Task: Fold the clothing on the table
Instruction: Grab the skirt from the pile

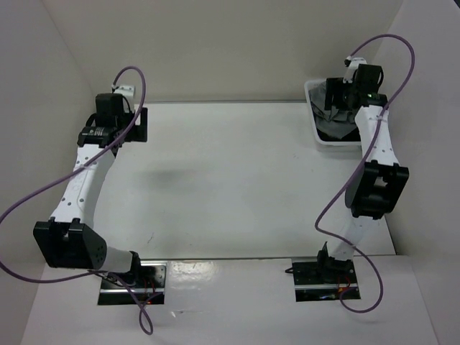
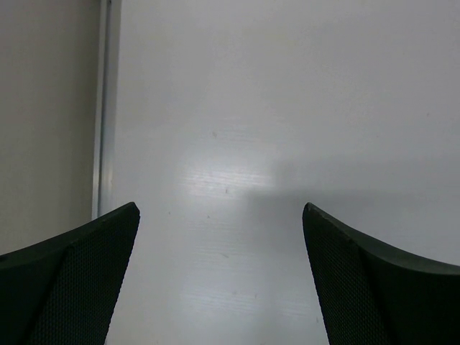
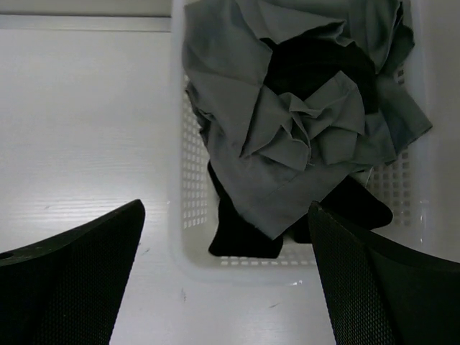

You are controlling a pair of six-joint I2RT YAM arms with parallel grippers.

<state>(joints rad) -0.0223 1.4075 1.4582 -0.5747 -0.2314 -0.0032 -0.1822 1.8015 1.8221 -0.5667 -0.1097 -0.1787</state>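
Grey soft fabric, that's the clothing (image 3: 273,136), and it isn't spread on the table (image 3: 86,129) at all. It's bunched in a crumpled heap inside the white plastic basket (image 3: 188,165) at the table's far right corner.

The right gripper (image 3: 226,208) hangs right above that basket with its fingers (image 3: 72,280) spread wide. In the wrist view one sits over bare tabletop left of the basket and the other over the basket's right side. There's nothing between them, and they're not touching the cloth as far as I can see.

The left gripper (image 2: 219,215) is over at the far left of the table, fingers (image 2: 65,287) just as wide apart and holding nothing. Only plain white surface shows below it (plus a thin metal rail (image 2: 103,108) along the edge).

Stuff in the way: a black garment (image 3: 316,65) is tangled in with the grey one. It peeks out of the middle of the heap and again underneath at the basket's near end, so the grey piece is partly wrapped around it. Can't tell if the black bits are one piece or more.

Count: two arms, left arm (image 1: 83,187) and right arm (image 1: 377,144), two grippers, one basket, one grey garment.
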